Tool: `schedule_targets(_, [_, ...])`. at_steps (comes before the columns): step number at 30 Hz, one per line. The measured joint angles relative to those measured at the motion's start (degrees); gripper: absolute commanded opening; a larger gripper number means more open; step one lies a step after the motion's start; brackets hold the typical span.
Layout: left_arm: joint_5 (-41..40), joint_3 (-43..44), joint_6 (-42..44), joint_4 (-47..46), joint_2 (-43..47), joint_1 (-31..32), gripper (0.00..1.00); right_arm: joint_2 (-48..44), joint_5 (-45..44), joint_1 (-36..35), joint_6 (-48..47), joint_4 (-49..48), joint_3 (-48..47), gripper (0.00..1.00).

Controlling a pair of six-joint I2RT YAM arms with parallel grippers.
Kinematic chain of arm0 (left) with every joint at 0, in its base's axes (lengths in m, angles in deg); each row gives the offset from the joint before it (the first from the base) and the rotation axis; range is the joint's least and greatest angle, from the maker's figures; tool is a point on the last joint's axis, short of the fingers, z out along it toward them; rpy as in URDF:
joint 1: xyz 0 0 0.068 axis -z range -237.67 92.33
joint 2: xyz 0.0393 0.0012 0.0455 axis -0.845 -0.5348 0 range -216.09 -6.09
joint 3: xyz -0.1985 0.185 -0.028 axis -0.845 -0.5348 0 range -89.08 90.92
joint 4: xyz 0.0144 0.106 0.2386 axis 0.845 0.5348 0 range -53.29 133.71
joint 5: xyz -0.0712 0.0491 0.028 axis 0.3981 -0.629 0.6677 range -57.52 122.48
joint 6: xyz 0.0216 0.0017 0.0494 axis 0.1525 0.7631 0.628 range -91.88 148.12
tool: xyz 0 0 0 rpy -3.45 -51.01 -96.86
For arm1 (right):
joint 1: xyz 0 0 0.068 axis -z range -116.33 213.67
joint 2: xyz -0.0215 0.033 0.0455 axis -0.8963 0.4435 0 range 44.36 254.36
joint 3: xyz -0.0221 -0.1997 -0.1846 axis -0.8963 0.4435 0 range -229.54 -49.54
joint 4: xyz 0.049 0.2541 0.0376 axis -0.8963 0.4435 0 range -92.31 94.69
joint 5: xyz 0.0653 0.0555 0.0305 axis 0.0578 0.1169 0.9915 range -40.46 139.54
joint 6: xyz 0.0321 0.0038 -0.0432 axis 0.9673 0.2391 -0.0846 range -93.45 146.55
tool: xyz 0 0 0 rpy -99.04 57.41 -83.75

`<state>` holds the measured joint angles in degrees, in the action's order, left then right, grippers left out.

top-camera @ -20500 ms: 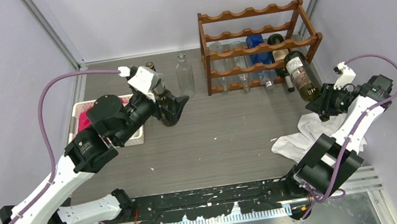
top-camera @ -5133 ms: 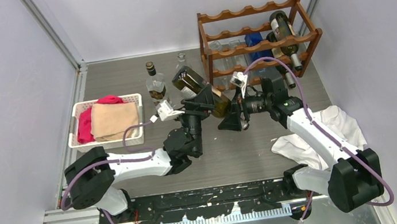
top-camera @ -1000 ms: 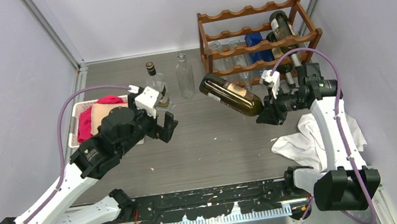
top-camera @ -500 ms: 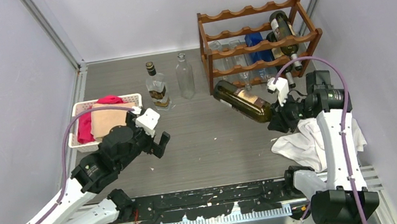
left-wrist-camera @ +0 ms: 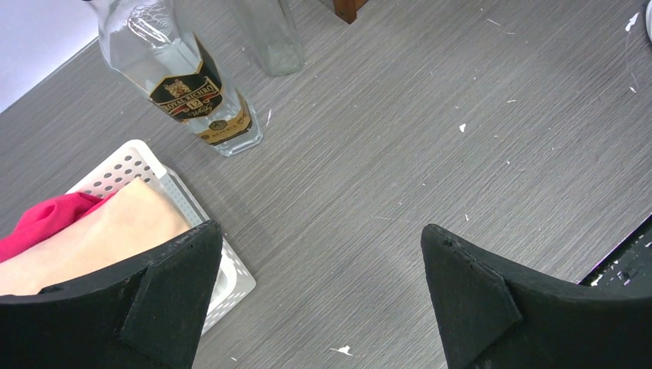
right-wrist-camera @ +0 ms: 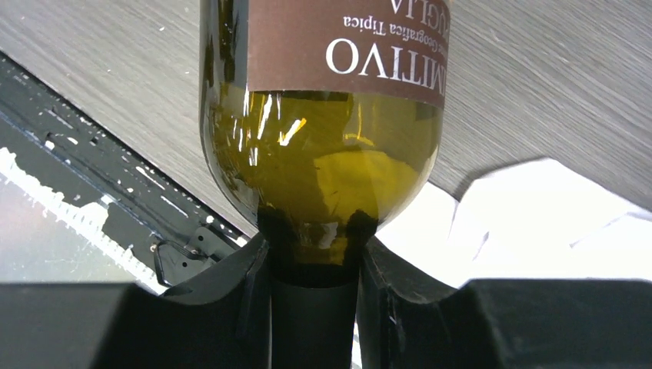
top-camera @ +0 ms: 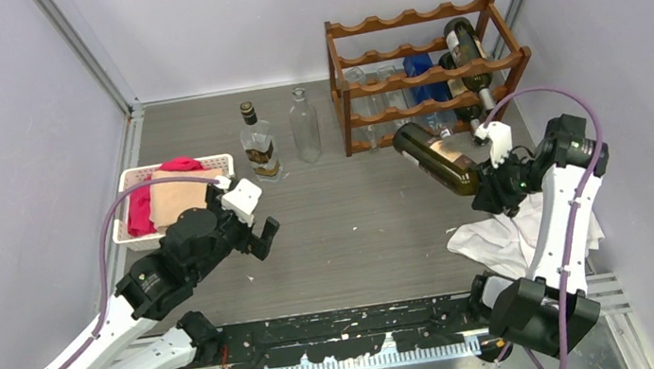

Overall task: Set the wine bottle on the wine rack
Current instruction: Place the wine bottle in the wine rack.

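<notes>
Basket (top-camera: 133,172), whisky bottle (top-camera: 260,151), perhaps a towel (top-camera: 492,245)

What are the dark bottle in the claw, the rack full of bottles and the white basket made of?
Wine bottle: olive-green glass, glossy and see-through, with sharp highlights. Wine rack: reddish-brown wood, smooth, probably stained or varnished. Basket: likely white plastic, matte, with moulded perforations in its wall.
</notes>
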<state>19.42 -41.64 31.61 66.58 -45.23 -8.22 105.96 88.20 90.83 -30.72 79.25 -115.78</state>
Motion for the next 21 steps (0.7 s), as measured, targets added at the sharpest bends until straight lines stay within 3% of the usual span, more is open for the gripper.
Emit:
schedule_targets(10, [0.0,0.0,0.1,0.0,0.4,0.0,0.99,5.9,0.4,10.9,-2.4,1.4,-6.6,0.01])
schedule_targets(21, [-0.3,0.0,0.2,0.0,0.4,0.0,0.99,10.5,1.3,12.0,3.1,-5.0,-7.2,0.01])
